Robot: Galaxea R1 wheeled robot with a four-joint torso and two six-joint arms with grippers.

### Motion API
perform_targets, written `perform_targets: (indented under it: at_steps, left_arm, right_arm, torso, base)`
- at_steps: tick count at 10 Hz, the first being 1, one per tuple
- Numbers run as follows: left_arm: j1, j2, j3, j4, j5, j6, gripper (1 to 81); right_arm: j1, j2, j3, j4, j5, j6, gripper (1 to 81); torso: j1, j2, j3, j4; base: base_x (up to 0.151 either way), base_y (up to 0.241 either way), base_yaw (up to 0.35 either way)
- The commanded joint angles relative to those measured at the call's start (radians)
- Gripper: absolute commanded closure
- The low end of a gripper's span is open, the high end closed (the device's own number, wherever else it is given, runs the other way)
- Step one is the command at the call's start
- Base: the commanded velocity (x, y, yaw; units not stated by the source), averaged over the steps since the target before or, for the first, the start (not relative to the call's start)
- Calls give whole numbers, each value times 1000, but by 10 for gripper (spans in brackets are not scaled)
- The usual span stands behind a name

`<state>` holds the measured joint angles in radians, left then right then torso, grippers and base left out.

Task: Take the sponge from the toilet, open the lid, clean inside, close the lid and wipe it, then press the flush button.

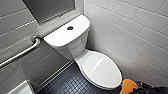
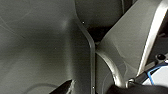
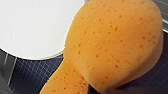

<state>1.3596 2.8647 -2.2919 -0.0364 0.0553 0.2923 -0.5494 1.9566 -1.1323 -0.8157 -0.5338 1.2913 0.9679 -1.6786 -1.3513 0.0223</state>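
The white toilet (image 1: pixel 75 47) stands against the tiled wall with its lid (image 1: pixel 101 68) down over the bowl. The dark round flush button (image 1: pixel 70 28) sits in the middle of the tank top. The orange sponge (image 1: pixel 128 86) hangs just off the lid's front right edge, above the dark floor, with my right gripper (image 1: pixel 137 90) shut on it. Seen from the right wrist, the sponge (image 3: pixel 112 42) looms large with the lid (image 3: pixel 37 27) beside it. My left gripper (image 2: pixel 91 88) is open and holds nothing, close to grey parts of the robot.
A steel grab bar (image 1: pixel 22 53) runs along the left wall beside the tank. A white fixture corner (image 1: pixel 22 88) shows at the lower left. White tiled walls (image 1: pixel 135 32) close in on both sides. Dark small-tiled floor (image 1: pixel 67 83) lies in front of the bowl.
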Motion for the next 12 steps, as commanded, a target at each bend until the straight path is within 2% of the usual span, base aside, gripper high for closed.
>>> perform_targets:
  at_steps: [1, 3, 5, 9, 10, 12]
  left_arm:
    - [28, -5, 14, 4, 93, 8, 10]
    - [28, -4, 17, 4, 93, 10, 10]
    - [28, -5, 17, 4, 93, 10, 10]
    - [29, -8, 14, 3, 92, 8, 10]
    - [30, -7, 14, 3, 92, 8, 10]
    - [28, -7, 9, 1, 92, 8, 10]
  right_arm:
    - [209, 15, 129, -16, -190, 8, 811]
    - [304, 70, 151, 1, -267, 20, 811]
    - [347, 182, 112, 17, -313, 22, 811]
    - [430, 440, -105, 38, -296, 22, 811]
    - [436, 489, -162, 38, -281, 22, 811]
    - [427, 583, -334, 29, -55, 17, 811]
  torso:
    - [0, 0, 0, 0]
    - [0, 0, 0, 0]
    - [0, 0, 0, 0]
    - [0, 0, 0, 0]
    - [0, 0, 0, 0]
    - [0, 0, 0, 0]
  base:
    - [0, 0, 0]
    - [0, 0, 0]
    - [0, 0, 0]
    - [0, 0, 0]
    - [0, 0, 0]
    - [0, 0, 0]
